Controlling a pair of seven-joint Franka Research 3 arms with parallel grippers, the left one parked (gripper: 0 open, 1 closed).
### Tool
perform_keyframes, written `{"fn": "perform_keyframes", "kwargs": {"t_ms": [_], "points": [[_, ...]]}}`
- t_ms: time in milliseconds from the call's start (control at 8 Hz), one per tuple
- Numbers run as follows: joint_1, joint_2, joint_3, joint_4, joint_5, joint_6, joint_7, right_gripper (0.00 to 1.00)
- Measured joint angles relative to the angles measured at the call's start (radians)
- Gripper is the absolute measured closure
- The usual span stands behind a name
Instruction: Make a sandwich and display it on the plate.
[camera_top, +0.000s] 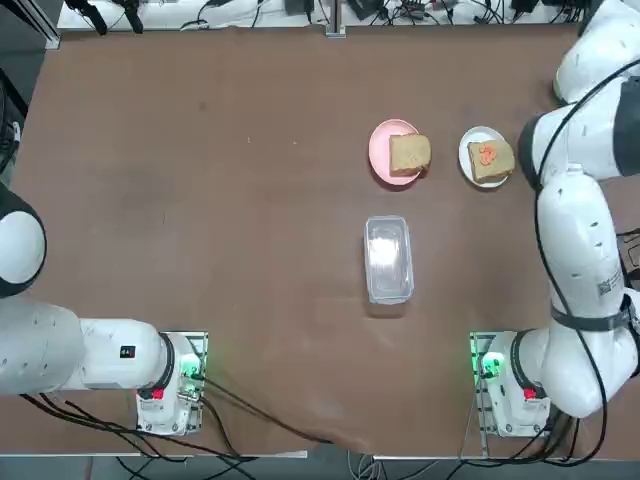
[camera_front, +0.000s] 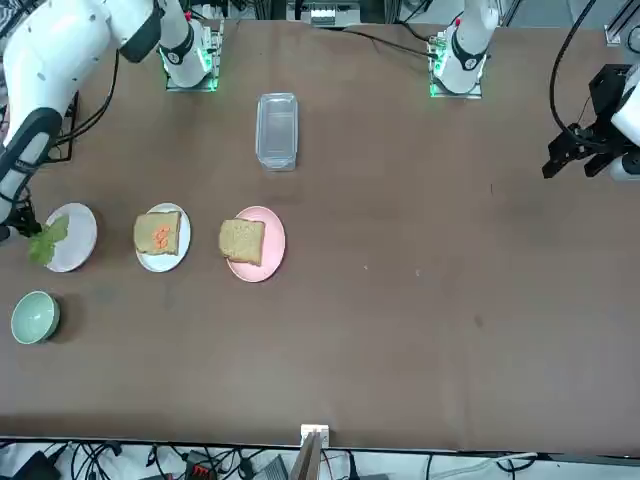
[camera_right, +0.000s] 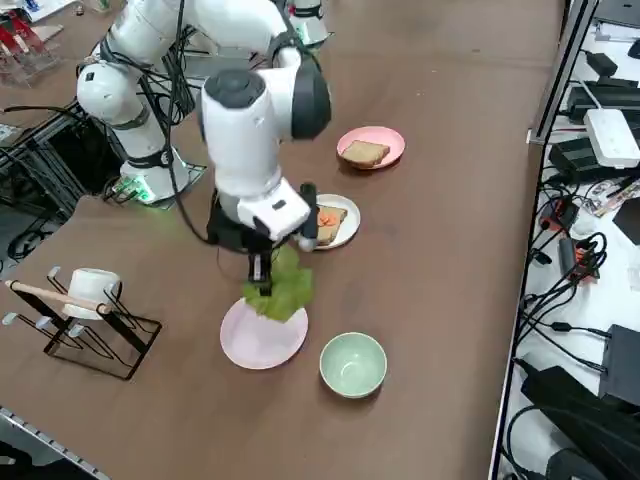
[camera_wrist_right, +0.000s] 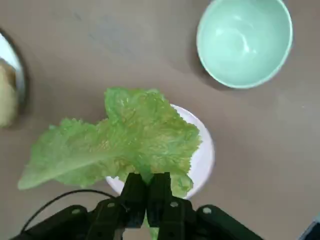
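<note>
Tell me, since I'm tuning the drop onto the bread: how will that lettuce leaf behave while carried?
Probably floppy: the lettuce leaf droops sideways from the right end effector, pinched only at its edge. Likely very light and thin, so it may sway or land folded. Its ruffled edge looks tearable.

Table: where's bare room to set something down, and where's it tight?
Free: the table on the parked arm's side of the clear box, and between box and bases. Crowded: the far row by the working arm, pink plate, white plate, pale plate and green bowl, where the right gripper holds lettuce.
</note>
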Motion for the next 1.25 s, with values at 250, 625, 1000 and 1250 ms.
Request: {"fn": "perform_keyframes", "kwargs": {"t_ms": [250,625,1000,1250], "points": [[0.131,0.0,-0.062,0.0,0.0,-0.116,0.214,0.95],[0.25,0.008,-0.066,-0.002,0.001,-0.152,0.469,0.95],[0.316,0.015,-0.029,-0.003,-0.005,-0.151,0.698,0.95],[0.359,0.033,-0.016,-0.002,-0.027,-0.142,0.8,0.95]]}}
